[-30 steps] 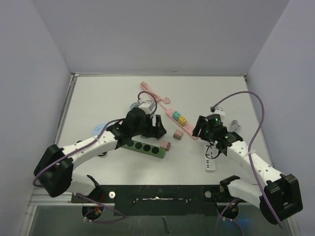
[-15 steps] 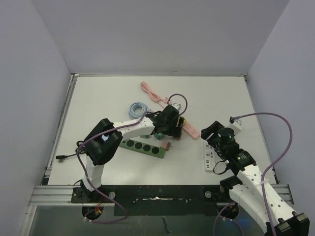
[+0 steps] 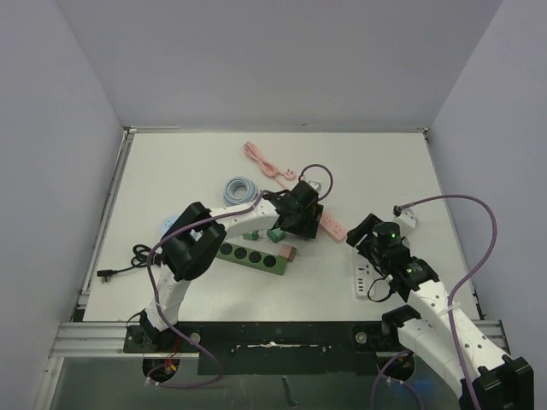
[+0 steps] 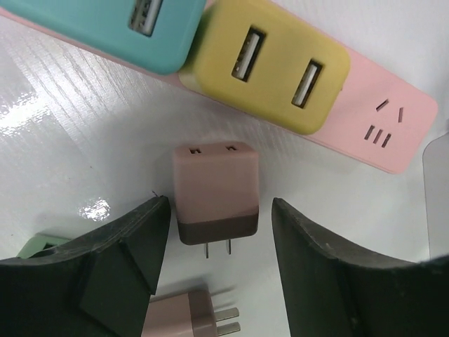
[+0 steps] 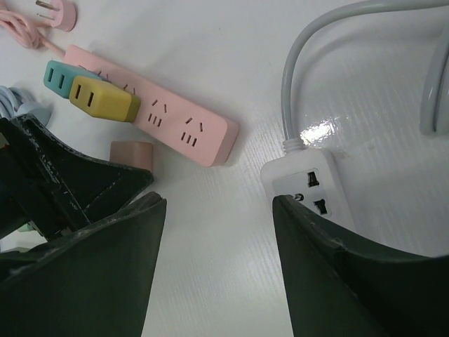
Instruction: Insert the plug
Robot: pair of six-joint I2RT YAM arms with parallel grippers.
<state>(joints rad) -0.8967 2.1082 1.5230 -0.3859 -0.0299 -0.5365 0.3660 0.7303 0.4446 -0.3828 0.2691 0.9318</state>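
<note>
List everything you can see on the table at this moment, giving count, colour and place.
pink plastic socket strip: 1, pink, centre of table.
teal cube USB adapter: 1, teal, plugged into the pink strip.
yellow cube USB adapter: 1, yellow, plugged in beside the teal one.
pink-and-brown two-prong charger plug: 1, lying by the pink strip.
second pink plug: 1, pink, next to the charger.
dark green socket strip: 1, left of centre.
white socket strip with cord: 1, white, right side.
light blue coiled cable: 1, rear left.
pink cable: 1, far centre.
left pincer: 1, black, open, straddling the charger without touching.
right pincer: 1, black, open, empty.
</note>
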